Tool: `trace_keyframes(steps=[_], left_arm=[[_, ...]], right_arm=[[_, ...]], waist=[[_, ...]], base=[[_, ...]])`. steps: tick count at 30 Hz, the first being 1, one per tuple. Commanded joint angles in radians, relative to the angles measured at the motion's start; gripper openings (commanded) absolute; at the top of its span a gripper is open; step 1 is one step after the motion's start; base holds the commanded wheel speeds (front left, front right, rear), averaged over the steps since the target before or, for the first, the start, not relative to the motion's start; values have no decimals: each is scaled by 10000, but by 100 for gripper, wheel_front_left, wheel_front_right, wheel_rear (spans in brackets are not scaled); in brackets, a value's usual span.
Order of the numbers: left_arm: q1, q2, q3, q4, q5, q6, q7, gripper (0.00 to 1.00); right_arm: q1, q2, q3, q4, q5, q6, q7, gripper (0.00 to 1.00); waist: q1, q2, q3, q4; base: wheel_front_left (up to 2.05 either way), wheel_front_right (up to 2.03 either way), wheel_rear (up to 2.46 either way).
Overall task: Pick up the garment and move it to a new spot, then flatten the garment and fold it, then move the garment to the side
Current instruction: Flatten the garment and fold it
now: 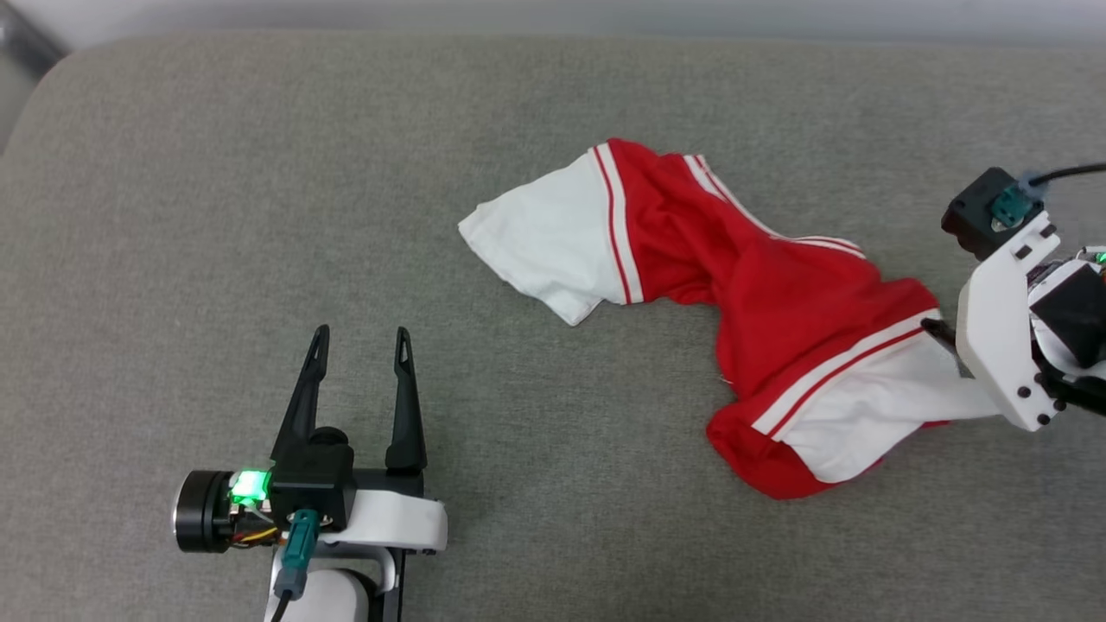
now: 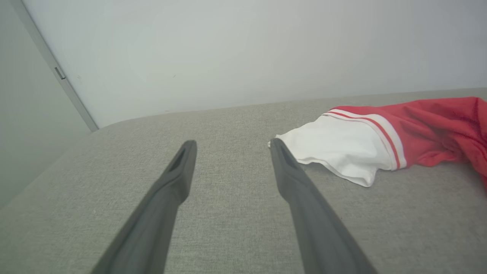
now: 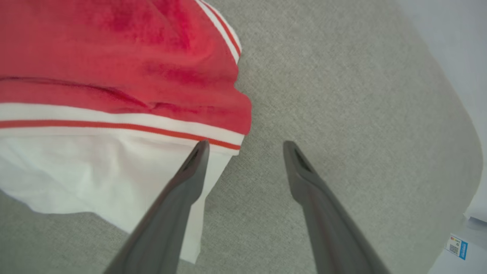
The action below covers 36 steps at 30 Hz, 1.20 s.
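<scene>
The garment lies crumpled on the grey cushioned surface, red in the middle with a white sleeve at each end and red-and-white striped seams. My left gripper stands open at the lower left, well apart from the cloth; in the left wrist view its fingers point past the far white sleeve. At the right edge my right gripper is open and mostly hidden behind its white bracket. Seen from the right wrist, the right gripper has one finger over the near white sleeve and the other over bare fabric.
The grey surface ends in a rounded far edge against a pale wall. Its right side curves down beside a small blue-and-white label. A grey vertical strip runs along the wall at far left.
</scene>
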Motion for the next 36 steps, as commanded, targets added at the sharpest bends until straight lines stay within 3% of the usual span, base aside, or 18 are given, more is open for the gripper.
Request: trace_keyframes(steps=[1, 5, 6, 12, 13, 14, 19, 27, 32, 36], left_arm=[[-206, -55, -38, -35, 12, -45, -26, 100], [-423, -142, -101, -86, 25, -74, -26, 100], [-585, -185, -134, -71, 7, -91, -26, 100], [-650, -232, -83, -16, -17, -24, -26, 100], [-625, -236, -63, -1, -22, -17, -26, 100], [-595, -238, -34, 29, -26, -17, -26, 100], [-478, -261, 14, 104, -23, -78, -26, 100], [-495, -304, -184, 35, -49, -146, -26, 100], [-633, -329, -285, 21, -114, -144, -26, 100], [-819, -346, -377, 8, -168, -113, -26, 100]], right_arm=[[-357, -95, 324, 80, 336, -5, 434, 100], [-928, -174, 1040, 460, 783, -7, 968, 100], [-998, -172, 1667, 879, 1062, -5, 1138, 100], [-665, -14, 2915, 1449, 1655, -5, 690, 100], [-726, -2, 3004, 1463, 1699, -7, 495, 40], [-852, -20, 3085, 1477, 1718, -7, 314, 0], [-1861, -642, 3214, 1247, 1589, -13, -710, 0], [-3491, -1336, 3228, 1311, 1258, -8, -1118, 0], [-4547, -1081, 3177, 2377, 788, -8, -1339, 0], [-4990, -454, 3207, 3642, 368, -7, -1710, 0]], waist=[[-1, -1, 433, 320], [-1, -1, 918, 551], [-1, -1, 1179, 691], [-1, -1, 1277, 716], [-1, -1, 1244, 680], [-1, -1, 1186, 634], [-1, -1, 817, 467], [-1, -1, 799, 763], [-1, -1, 1288, 1181], [-1, -1, 1712, 1466]], base=[[0, 0, 0], [0, 0, 0], [0, 0, 0], [0, 0, 0], [0, 0, 0], [0, 0, 0], [0, 0, 0], [0, 0, 0], [0, 0, 0], [0, 0, 0]])
